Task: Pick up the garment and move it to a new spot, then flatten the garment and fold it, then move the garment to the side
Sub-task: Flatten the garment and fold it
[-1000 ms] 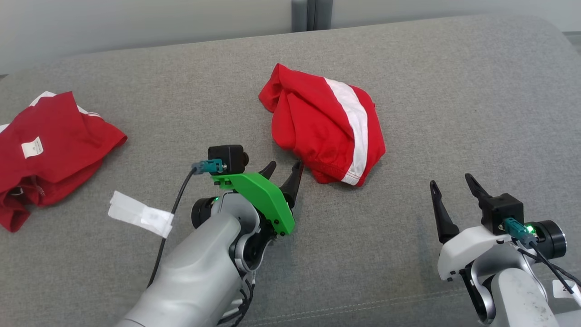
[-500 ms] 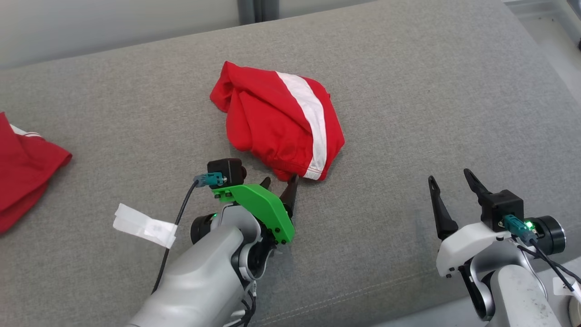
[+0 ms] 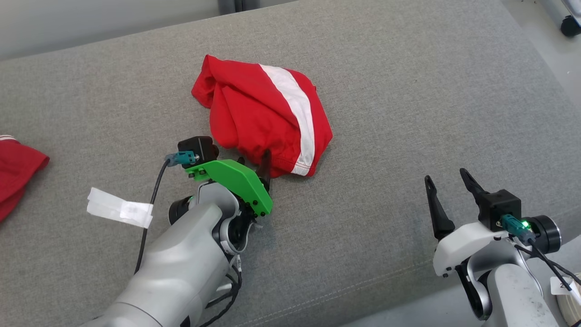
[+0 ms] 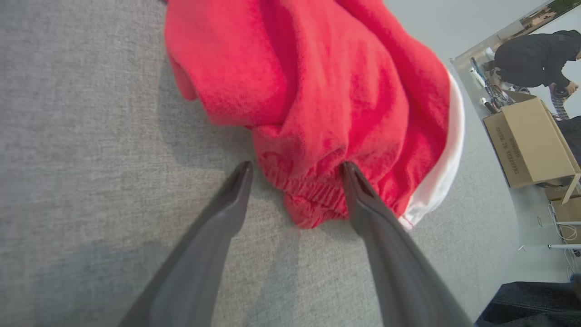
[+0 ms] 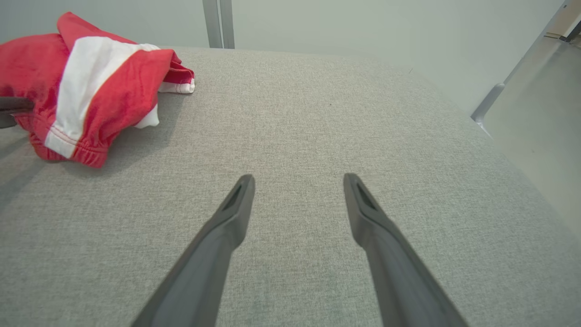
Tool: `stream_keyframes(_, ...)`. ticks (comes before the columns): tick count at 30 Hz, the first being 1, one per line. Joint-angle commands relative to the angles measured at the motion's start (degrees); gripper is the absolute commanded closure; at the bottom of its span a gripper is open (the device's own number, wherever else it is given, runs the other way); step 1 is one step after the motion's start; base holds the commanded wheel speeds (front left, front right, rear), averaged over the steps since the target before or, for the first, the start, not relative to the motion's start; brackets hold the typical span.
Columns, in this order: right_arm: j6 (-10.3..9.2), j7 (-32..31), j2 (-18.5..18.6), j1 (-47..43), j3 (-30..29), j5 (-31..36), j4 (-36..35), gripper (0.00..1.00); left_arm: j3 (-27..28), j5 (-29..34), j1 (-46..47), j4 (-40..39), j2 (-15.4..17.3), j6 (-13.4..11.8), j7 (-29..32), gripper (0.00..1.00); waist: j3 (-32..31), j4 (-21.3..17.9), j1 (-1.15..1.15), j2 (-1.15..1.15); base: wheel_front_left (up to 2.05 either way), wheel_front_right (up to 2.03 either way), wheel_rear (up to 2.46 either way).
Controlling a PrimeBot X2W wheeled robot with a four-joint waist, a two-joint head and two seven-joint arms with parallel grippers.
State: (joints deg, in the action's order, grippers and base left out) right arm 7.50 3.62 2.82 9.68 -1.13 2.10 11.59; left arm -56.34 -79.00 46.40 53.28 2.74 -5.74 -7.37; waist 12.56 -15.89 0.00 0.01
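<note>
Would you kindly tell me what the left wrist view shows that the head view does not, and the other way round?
The left wrist view adds a cardboard box and a person in a dark top, both beyond the cushion's edge. The head view adds the right gripper, open and away from the cloth, a second red garment at the left edge, and a white paper slip. Both share the crumpled red-and-white garment, the grey cushion, and the left gripper, open at the gathered hem.

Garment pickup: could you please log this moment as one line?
phase: pre-grasp | left gripper: open, garment hem between fingers | right gripper: open, clear of garment
</note>
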Motion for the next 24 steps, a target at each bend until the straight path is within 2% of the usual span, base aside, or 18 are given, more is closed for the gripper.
stream_keyframes(1,-0.02,0.35,0.13,0.43,0.19,-0.34,0.17,0.0,0.12,-1.09,0.63,0.03,0.26,1.12,0.36,0.0,-0.04,-0.14,0.0,-0.01,0.0,0.0,0.0)
stream_keyframes(4,-0.02,0.3,0.12,0.53,0.37,0.0,0.17,0.0,-0.03,-2.14,1.84,0.23,0.29,2.29,0.44,0.0,-0.1,-0.37,0.0,-0.01,0.0,0.0,0.0)
stream_keyframes(5,-0.02,0.25,0.12,0.54,0.36,0.19,0.14,0.0,-0.21,-2.32,2.02,0.49,0.29,2.35,0.54,0.04,-0.12,-0.41,0.0,-0.01,0.0,0.0,0.0)
stream_keyframes(6,-0.02,0.22,0.12,0.52,0.31,0.34,0.11,0.0,-0.59,-1.89,2.39,0.96,0.29,2.24,0.19,0.51,-0.16,-0.43,0.0,-0.01,0.0,0.0,0.0)
stream_keyframes(7,-0.02,0.17,0.12,0.47,0.27,0.46,0.06,0.0,-0.91,-1.51,2.81,1.38,0.29,2.04,-0.12,0.91,-0.21,-0.43,0.0,-0.01,0.0,0.0,0.0)
stream_keyframes(8,-0.02,0.03,0.12,0.32,0.26,0.63,0.0,0.0,-1.83,-0.72,3.47,2.26,0.29,1.98,-0.39,1.0,-0.4,-0.36,0.0,-0.01,0.0,0.0,0.0)
stream_keyframes(18,-0.02,-0.44,0.13,-1.16,0.17,0.56,0.14,0.0,-6.28,6.14,9.04,6.09,1.59,0.58,-4.38,1.0,-2.76,1.94,0.0,-0.01,0.0,0.0,0.0)
stream_keyframes(24,-0.02,-0.71,0.13,-2.08,0.53,0.46,-0.01,0.0,-9.94,11.13,14.8,4.58,3.45,0.39,-4.51,1.0,-4.6,3.49,0.0,-0.01,0.0,0.0,0.0)
